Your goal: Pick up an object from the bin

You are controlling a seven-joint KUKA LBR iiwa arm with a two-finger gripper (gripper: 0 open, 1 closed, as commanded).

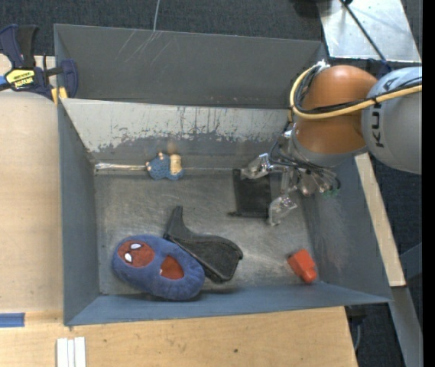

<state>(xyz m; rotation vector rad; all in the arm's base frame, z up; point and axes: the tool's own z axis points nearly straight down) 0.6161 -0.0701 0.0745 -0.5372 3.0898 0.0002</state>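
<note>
The gripper [272, 186] hangs over the black block [249, 197] at two o'clock in the bin [202, 75]. Its jaws are spread and empty, astride the block's right edge, probably placed to close on it. A red cube [303, 266] lies at five.

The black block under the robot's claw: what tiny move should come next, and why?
Probably a slight shift toward the view's left. The gripper hangs with its jaws apart over the right edge of the black block, near the bin's back right, and nothing sits between them. Centring over the block first would likely let the jaws straddle it when they lower and close.
</note>
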